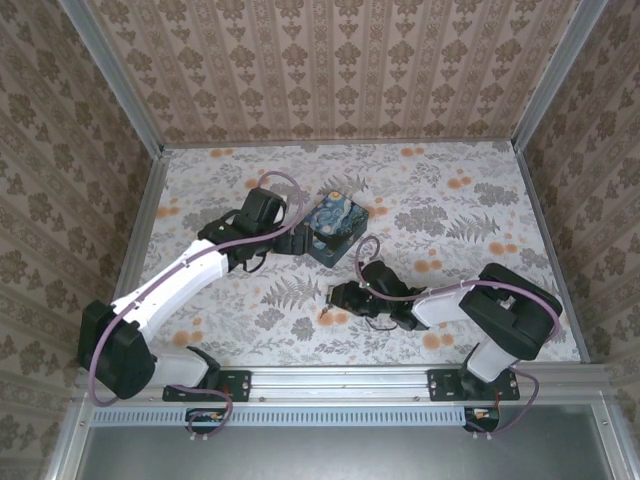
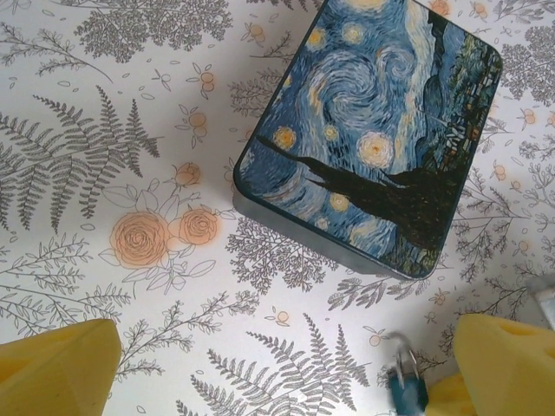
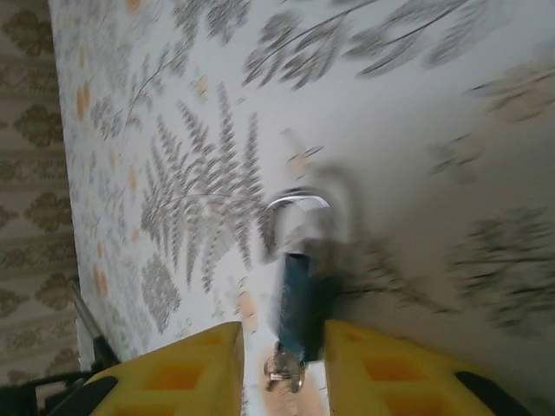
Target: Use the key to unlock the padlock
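1. Right claw (image 3: pixel 284 334): standing partly open, its yellow fingers (image 3: pixel 186 377) flanking the padlock (image 3: pixel 301 290). A gap is showing along one finger, so probably not gripping firmly. The view is blurred.
2. Padlock: sitting between those fingers, low over the bench (image 3: pixel 416 130), near its middle. Impossible to tell whether resting on it or lifted just clear. Thin silvery shackle (image 3: pixel 299 204) pointing away from the claw. Small silvery piece (image 3: pixel 284 371) hanging at the body's near end, possibly the key or its ring, too blurred for telling.
3. Handling, judged: likely light, rigid and smooth-sided, so prone to slipping or twisting under a loose pinch. Best taken across the flat faces of the teal body, leaving the shackle and keyhole end free. Turning the key probably needs a steady counter-hold from the other claw.
4. Left claw (image 2: pixel 282 347): gaping fully wide, holding nothing, hovering over the bench just beside the painted box (image 2: pixel 373 139). In the left wrist view the padlock is showing just beside one of its fingers.
5. Painted box: sitting closed just beyond both claws, a hard edge to avoid when swinging.
6. Room: bare bench opening out to the near left and far right. Papered walls (image 1: pixel 340 60) and metal frame (image 1: pixel 340 380) standing well apart from the work. The two claws are working near each other, so crowding looks like the main risk.
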You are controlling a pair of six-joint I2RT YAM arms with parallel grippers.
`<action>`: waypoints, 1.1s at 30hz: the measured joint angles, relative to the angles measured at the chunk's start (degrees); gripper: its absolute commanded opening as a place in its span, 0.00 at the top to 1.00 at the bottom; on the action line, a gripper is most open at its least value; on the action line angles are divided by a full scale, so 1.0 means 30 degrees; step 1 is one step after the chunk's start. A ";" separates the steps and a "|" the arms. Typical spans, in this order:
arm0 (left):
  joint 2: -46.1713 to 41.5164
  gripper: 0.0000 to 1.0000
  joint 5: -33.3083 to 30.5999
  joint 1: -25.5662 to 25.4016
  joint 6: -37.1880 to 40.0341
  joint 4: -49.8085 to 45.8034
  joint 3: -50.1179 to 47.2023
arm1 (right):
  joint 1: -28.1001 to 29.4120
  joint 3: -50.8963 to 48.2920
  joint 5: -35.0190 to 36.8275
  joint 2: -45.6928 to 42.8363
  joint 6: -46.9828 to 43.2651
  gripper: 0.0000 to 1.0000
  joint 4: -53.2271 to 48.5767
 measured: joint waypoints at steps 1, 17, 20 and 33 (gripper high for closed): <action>-0.0022 0.00 0.0000 0.0000 0.0000 -0.0015 -0.0022 | -0.0313 -0.0124 -0.0240 -0.0073 0.0066 0.52 0.0211; -0.2441 0.00 -0.0481 0.2834 -0.0029 -0.0117 -0.1370 | -0.8043 -0.0233 0.0058 -1.2072 -0.4444 0.00 -0.9413; -0.3300 0.00 -0.1377 0.4167 0.0255 0.0080 -0.1887 | -1.0134 0.0998 0.0627 -1.3755 -0.5931 0.01 -1.1723; -0.5472 0.00 -0.4823 0.8488 0.5173 0.7388 -0.6703 | -1.4265 0.3716 0.6280 -1.1839 -0.8728 0.00 -1.2611</action>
